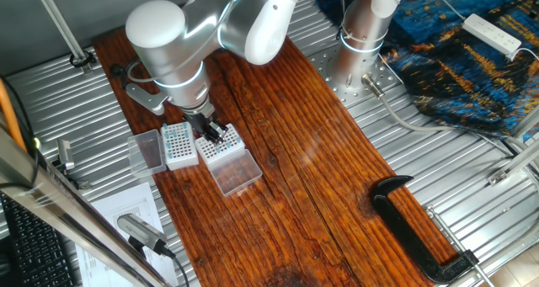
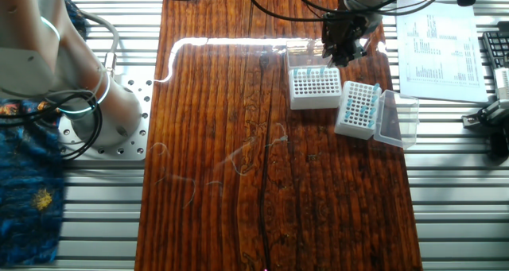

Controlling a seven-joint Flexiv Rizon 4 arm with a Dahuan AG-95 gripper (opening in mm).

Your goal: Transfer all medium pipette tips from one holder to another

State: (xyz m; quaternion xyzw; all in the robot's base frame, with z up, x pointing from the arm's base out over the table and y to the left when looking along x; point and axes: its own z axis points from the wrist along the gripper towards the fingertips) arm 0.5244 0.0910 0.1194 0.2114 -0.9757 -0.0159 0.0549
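Judging progress: early, as I read it; only a small share of the tips appears to have crossed over.
Arm (image 1: 168, 43): it reaches in from the far edge of the wooden table (image 1: 286, 152) and bends down over the two racks.
Source, white-sided rack (image 2: 358, 112): in the other fixed view it sits at about 4 o'clock of its neighbour, just beside it, with its smoky lid (image 2: 396, 118) swung open at 3 o'clock.
Destination, clear-sided rack (image 2: 314, 88): it stands upright with its clear lid (image 1: 236, 173) folded flat on the wood, at 5 o'clock of the rack in the one fixed view.
Gripper (image 1: 212, 131): it hangs low over the far edge of the clear-sided rack, at about 12 o'clock of its grid in the one fixed view. Whether the dark fingers are spread, closed or pinching a tip I cannot tell.
Medium pipette tips (image 2: 362, 104): most are in the white-sided rack, where a few scattered teal tips stand in a mostly empty grid.
Done: a short teal row shows along the 12 o'clock edge of the clear-sided rack in the other fixed view.
Left: the rest of that grid looks bare white, so the few tips in the source remain to move; an exact count is too small to read.
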